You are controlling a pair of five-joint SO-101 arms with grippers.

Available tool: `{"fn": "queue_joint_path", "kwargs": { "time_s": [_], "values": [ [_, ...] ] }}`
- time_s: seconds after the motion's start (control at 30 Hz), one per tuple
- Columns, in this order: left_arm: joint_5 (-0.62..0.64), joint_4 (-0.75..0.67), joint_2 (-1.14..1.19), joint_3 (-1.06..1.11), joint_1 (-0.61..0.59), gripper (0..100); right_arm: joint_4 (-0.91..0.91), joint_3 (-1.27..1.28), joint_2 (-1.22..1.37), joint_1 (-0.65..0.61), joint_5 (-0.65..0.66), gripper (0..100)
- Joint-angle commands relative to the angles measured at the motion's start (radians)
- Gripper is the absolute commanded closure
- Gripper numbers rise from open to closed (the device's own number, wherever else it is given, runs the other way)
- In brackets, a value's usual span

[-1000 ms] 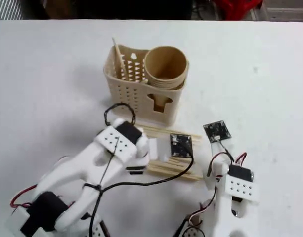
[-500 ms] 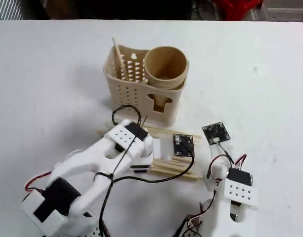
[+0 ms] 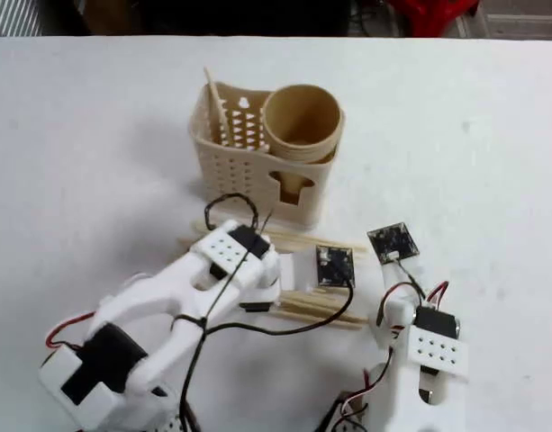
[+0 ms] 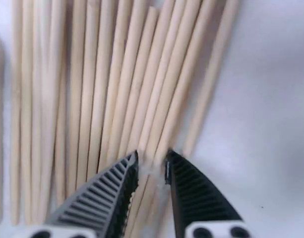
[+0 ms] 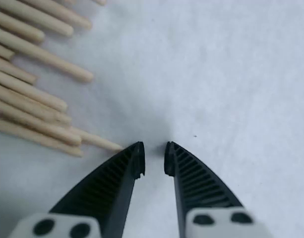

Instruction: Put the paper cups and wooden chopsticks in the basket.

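Overlooking the desk: the basket [image 3: 248, 175] stands upper middle of the frame. The paper cups [image 3: 303, 121] are nested in its right compartment and one chopstick stands upright in its left. The loose wooden chopsticks [image 3: 330, 310] lie in a row at centre frame, just below the basket.
Left arm [image 3: 230, 261]: reaches in from the lower left, with its wrist over the left half of the row.
Left wrist view: the left pincer [image 4: 152, 162] is spread by a narrow gap, tips down among the wooden chopsticks [image 4: 117, 74]. One chopstick runs between the tips and the others lie touching side by side.
Step in hand: by the look of it, seizing a chopstick from the row.
Doing it well: close on that one chopstick alone, near its middle so it lifts level. The neighbours pressed against it could drag along or scatter.
Right wrist view: the right pincer [image 5: 154, 151] is narrowly spread, pinching nothing, over bare desk [image 5: 231, 74]. The chopstick ends [image 5: 32, 99] lie beside one jaw, the nearest tip almost touching it.
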Motion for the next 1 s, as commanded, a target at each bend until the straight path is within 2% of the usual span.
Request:
{"fn": "queue_joint_path", "kwargs": {
  "time_s": [0.0,0.2,0.33,0.67,0.83,0.97],
  "values": [
    [-0.009,-0.021,-0.004,0.021,0.005,90,-0.012,-0.005,-0.013,0.001,0.009,91.1],
    [-0.006,-0.017,-0.012,0.014,0.007,97,-0.012,-0.005,-0.013,0.001,0.009,91.1],
    [-0.003,-0.006,-0.012,0.006,0.005,98,-0.013,-0.005,-0.013,0.001,0.009,91.1],
    [-0.003,0.238,-0.013,-0.164,-0.012,98,-0.015,-0.005,-0.013,0.001,0.009,91.1],
    [-0.002,0.328,-0.021,-0.255,-0.099,98,-0.015,-0.005,-0.013,0.001,0.009,91.1],
    [0.032,0.336,-0.157,-0.282,-0.179,98,-0.016,-0.005,-0.013,0.001,0.009,91.1]
  ]
}}
